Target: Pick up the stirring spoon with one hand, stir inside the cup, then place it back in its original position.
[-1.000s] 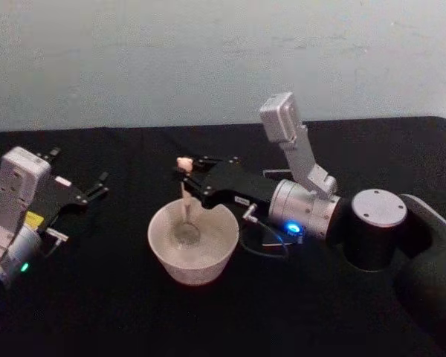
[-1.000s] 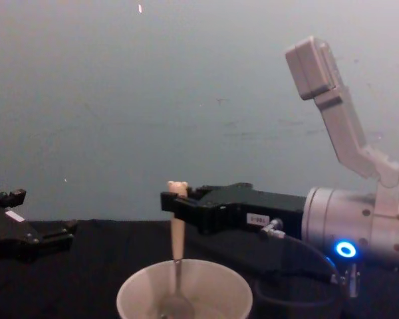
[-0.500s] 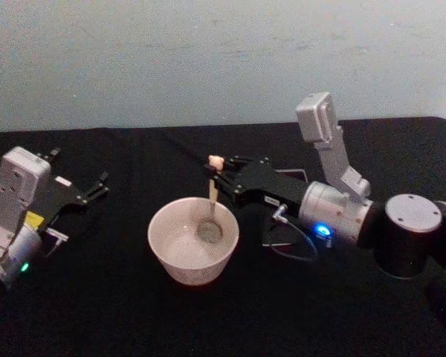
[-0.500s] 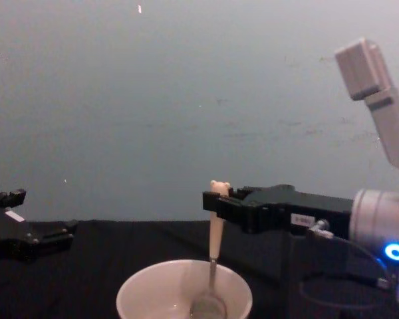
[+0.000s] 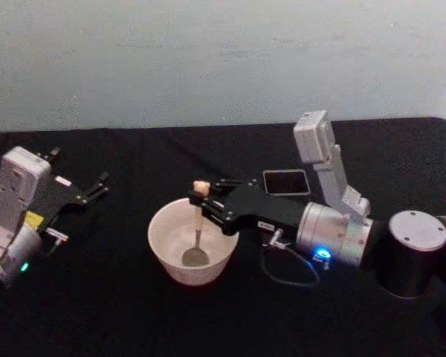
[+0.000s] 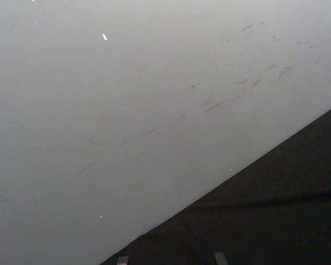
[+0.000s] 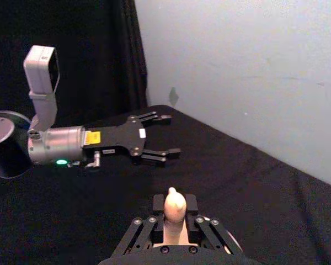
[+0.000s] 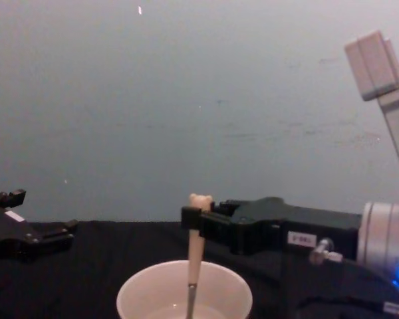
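Between the fingers of the right gripper (image 5: 204, 196), clamped on its cream handle: the stirring spoon (image 5: 198, 230), upright, bowl down inside the cup (image 5: 186, 272) below them. Dark holder (image 5: 286, 181) behind them on counter (image 5: 134, 312). Left gripper (image 7: 164, 135) idle, well apart, fingers spread.

Blk cloth table (image 5: 126, 312), pale grey wall (image 5: 208, 59) bhd.

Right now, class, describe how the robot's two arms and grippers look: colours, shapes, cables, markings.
Both grippers are flat black with thin linked jaws, on silver cylindrical wrists, each topped by a boxy grey camera. The right gripper has a small white label, a blue ring light and a looping black cable. The left gripper carries a yellow sticker, a white tag and a green light.
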Controlling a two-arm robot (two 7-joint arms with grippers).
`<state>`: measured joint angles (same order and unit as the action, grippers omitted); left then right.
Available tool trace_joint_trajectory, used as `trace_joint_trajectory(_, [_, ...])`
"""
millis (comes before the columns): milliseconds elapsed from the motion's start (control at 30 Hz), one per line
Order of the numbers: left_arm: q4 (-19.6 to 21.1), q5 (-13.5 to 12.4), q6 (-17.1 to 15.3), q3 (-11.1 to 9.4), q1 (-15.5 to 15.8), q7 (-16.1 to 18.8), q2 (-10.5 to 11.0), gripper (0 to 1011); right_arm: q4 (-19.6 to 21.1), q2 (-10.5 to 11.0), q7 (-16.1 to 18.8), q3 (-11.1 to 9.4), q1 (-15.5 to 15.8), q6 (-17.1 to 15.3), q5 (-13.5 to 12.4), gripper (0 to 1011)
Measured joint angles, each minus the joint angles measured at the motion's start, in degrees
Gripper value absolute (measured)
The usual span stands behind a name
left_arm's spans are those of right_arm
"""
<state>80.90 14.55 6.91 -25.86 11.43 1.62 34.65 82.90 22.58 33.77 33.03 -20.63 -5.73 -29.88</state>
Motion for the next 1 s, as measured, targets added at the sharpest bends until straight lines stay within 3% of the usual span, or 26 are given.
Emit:
trace_joint_trajectory(533, [0.0,0.0,0.0,0.0,0.0,0.0,0.0,1001,-7.2,-5.6,-1.8,2.6,-4.9,0.9,1.4,224])
trace_joint_trajectory(733, [0.0,0.0,0.0,0.0,0.0,0.0,0.0,1001,-10.2,-7.0,-3.1,2.1,-6.5,1.7,2.4,225])
trace_joint_trajectory(1000, [0.0,0.0,0.0,0.0,0.0,0.0,0.0,1001,-11.3,-7.2,-4.2,0.3,-6.8,2.1,2.9,224])
